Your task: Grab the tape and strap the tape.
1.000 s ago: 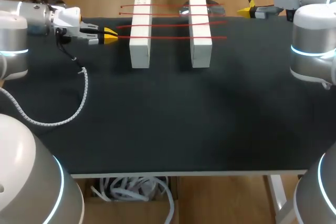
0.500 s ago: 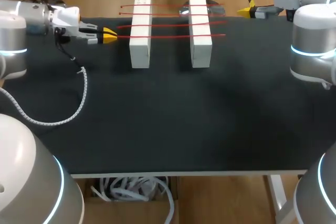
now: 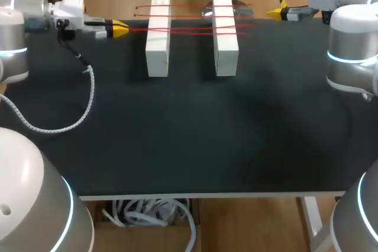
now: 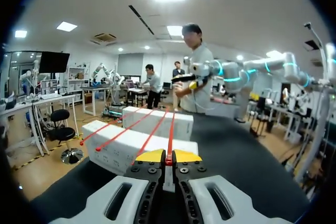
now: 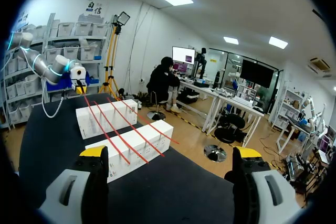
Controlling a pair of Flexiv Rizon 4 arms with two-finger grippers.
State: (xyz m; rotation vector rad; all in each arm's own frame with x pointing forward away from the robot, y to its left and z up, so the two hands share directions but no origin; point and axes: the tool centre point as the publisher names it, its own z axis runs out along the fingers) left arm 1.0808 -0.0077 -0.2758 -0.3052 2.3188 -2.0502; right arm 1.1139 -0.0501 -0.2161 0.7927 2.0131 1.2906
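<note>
Head view: left gripper [image 3: 120,27] sits over the worktop's [image 3: 189,134] far left corner, tips closed on the end of one red tape [image 3: 189,31]. Left wrist view confirms it: yellow tips pinched together, tape clamped between them. Tape runs from the tips across both white blocks [image 3: 157,45] near the far edge, slanting slightly against three other tapes [image 3: 189,7] that lie over the same blocks. Right gripper [image 5: 170,152] hangs by the far right corner, fingers wide apart, holding nothing. Judgement: step in hand is lifting the held tape off the blocks. To do it well, lift up clear of the blocks, so the tape comes free of its neighbours and does not cross them. No tension is needed, since the tape's other end is free. Grip must be firm, as the pinch is on the very end and could slip off.
</note>
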